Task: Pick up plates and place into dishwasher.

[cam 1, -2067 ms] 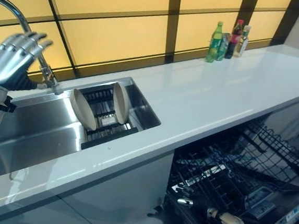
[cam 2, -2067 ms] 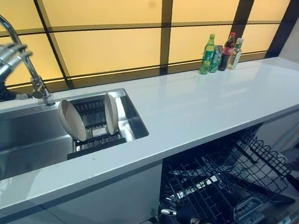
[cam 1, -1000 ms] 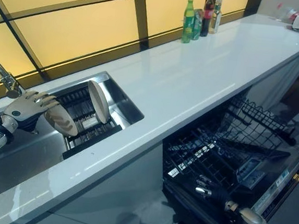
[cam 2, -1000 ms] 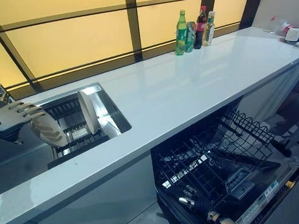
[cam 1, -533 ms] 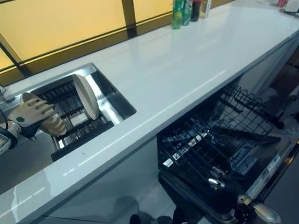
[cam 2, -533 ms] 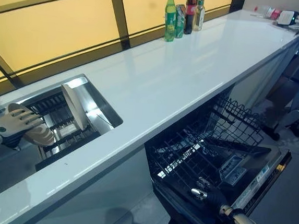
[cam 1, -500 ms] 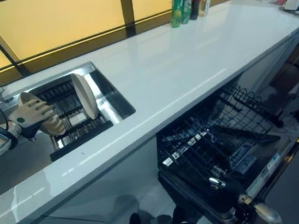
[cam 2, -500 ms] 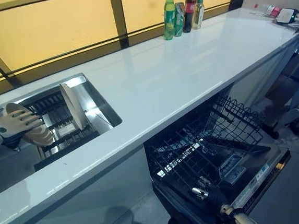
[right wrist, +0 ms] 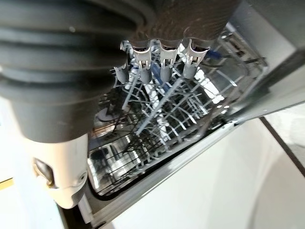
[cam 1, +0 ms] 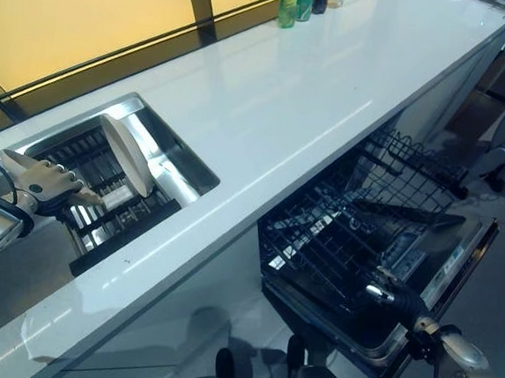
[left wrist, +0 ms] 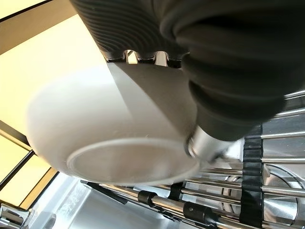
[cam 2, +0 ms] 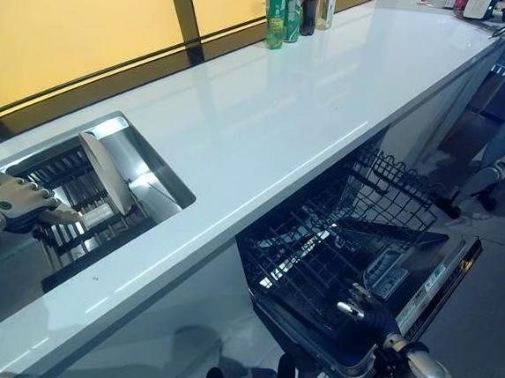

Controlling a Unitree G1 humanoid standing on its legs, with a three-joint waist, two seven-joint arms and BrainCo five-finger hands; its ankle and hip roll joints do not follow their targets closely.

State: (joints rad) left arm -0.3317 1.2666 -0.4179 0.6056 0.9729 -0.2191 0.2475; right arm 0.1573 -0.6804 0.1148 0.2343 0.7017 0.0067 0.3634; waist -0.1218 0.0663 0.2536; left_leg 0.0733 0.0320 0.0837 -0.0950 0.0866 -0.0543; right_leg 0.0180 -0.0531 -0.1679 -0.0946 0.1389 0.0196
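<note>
Left hand [cam 1: 47, 190] fingers curl round a plate [left wrist: 109, 138] over the sink rack [cam 1: 100, 215]; second plate [cam 1: 125, 154] stands in that rack. Right hand [cam 1: 395, 300] hangs by the dishwasher rack [cam 1: 354, 242], fingers open. No plates loaded; both remain, by my judgement.

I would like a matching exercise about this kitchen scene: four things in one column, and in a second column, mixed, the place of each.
Things:
1. left robot hand
2. right robot hand
3. bottles
4. upright plate

Places:
A. at the back of the white counter, by the yellow wall
B. standing in the sink rack
C. over the open dishwasher
D. at the plate on the rack's left side

Pairs: 1-D, 2-C, 3-A, 4-B
</note>
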